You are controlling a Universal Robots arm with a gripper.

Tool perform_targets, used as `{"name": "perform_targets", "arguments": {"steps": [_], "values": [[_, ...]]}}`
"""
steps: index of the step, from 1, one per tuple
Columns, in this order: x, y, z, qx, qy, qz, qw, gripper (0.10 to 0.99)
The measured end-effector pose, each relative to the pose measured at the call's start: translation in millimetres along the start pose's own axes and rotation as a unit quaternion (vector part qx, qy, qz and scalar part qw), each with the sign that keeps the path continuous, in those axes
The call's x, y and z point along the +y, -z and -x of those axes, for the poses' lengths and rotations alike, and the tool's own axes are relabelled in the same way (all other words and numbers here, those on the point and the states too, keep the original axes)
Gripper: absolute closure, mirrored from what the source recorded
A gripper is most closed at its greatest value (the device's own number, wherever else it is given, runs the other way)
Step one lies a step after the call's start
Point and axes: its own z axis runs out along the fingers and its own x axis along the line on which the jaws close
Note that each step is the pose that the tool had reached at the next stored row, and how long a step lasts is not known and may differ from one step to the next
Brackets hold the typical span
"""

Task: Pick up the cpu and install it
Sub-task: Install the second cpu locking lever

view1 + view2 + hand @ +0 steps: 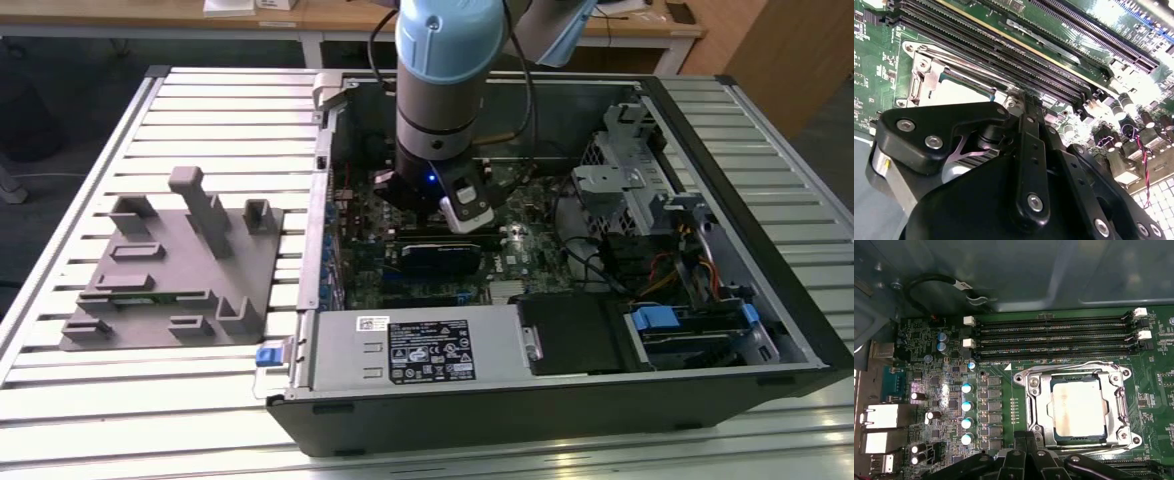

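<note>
Gripper (1019, 100): black linkage nearest the lens, poised just over the socket (1077, 407); its fingers are pressed together, holding nothing. Cpu (1077, 406): pale face up, seated square inside the open metal frame, beside the memory slots (1054, 335), level for clamping.

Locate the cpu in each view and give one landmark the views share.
Exterior view: cannot make it out; the gripper hangs over the motherboard inside the open case.
First wrist view: the cpu lies flat in the metal-framed socket, just beyond the gripper's dark links.
Second wrist view: the cpu peeks out beside the gripper.
Shared landmark: the memory slots.
</note>
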Motion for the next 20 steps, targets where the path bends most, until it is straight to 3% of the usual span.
{"name": "perform_targets", "arguments": {"steps": [20], "values": [[8.5,38.3,-1.0,0.0,0.0,-0.0002,1.0,0.98]]}}
